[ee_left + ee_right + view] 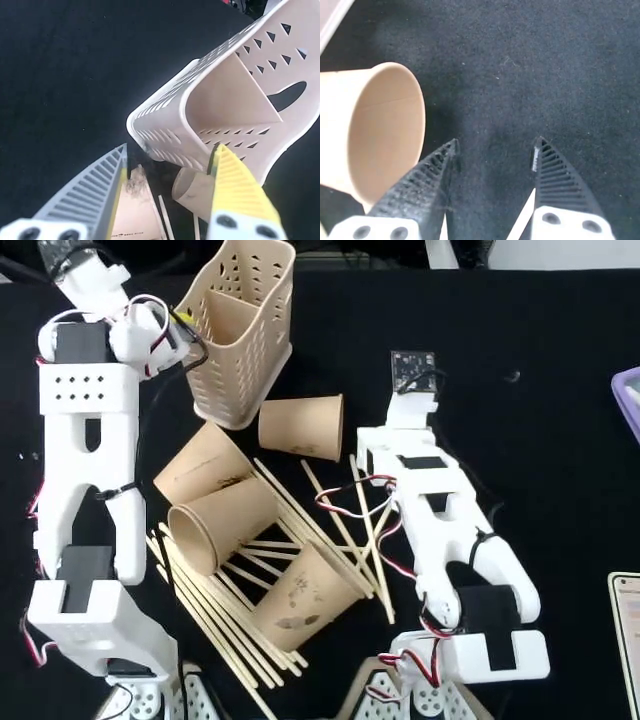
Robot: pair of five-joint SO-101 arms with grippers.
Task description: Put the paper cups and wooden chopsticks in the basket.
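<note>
The beige perforated basket (240, 330) stands at the back of the black cloth, and in the left wrist view the basket (225, 100) shows its inner divider. My left gripper (170, 150) is open just short of the basket's lower wall, and in the high view this left gripper (183, 328) sits at the basket's left side. Several paper cups lie on their sides: one (302, 427) by the basket, others (200, 465) (222, 523) (305, 597) nearer the front. Wooden chopsticks (300, 540) lie scattered among them. My right gripper (495, 150) is open over bare cloth beside a cup's mouth (380, 130).
A purple object (628, 400) pokes in at the right edge and a card (625, 630) lies at the front right. Both arm bases stand along the front edge. Red and white wires (350, 500) loop from the right arm over the chopsticks.
</note>
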